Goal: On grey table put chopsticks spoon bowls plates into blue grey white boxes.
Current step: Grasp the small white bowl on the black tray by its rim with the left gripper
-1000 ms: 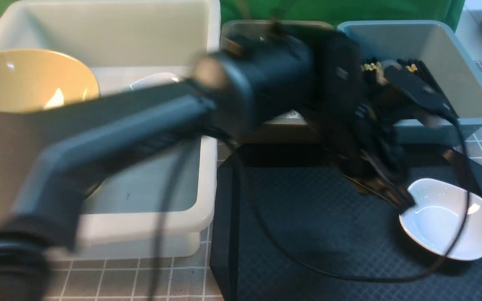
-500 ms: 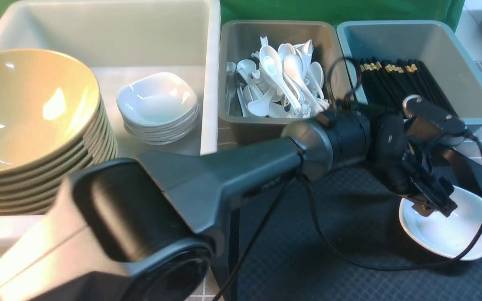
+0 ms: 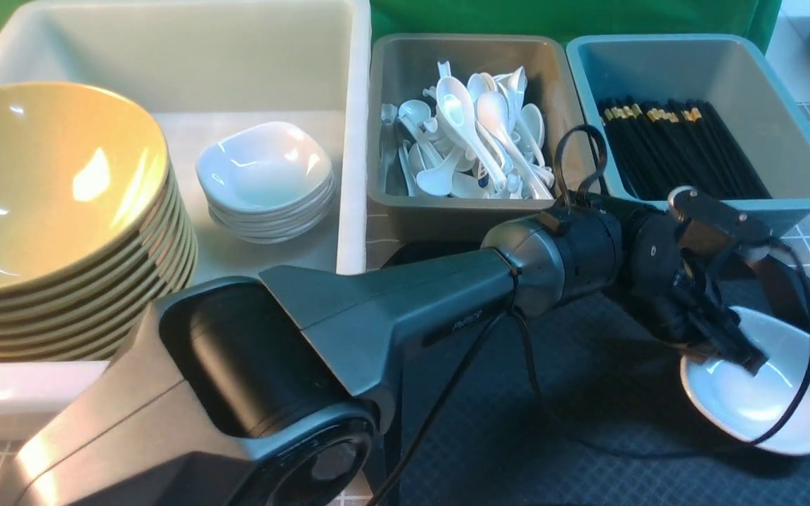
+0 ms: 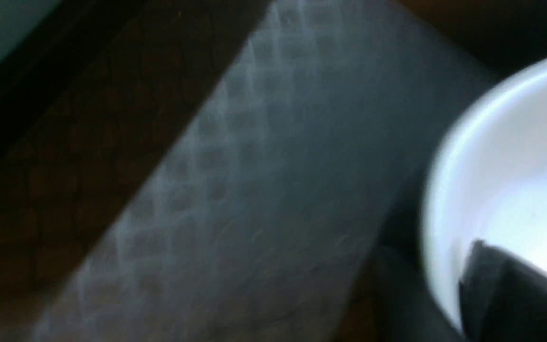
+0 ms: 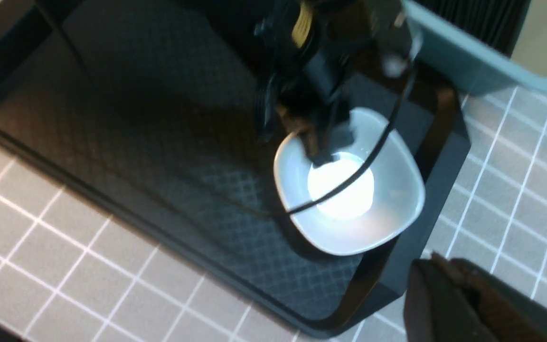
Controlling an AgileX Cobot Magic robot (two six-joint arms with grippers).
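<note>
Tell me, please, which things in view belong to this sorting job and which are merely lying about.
Part of the job:
- white plate
- stacked bowls
- spoons
- chopsticks
- white box
- grey box
- blue box

Not named in it:
- black tray
- green backdrop

I'm seeing three boxes (image 3: 475, 222), one tray (image 3: 588, 422) and a single white plate (image 3: 770, 393) in it; the stacks and piles are hiding their full counts.
</note>
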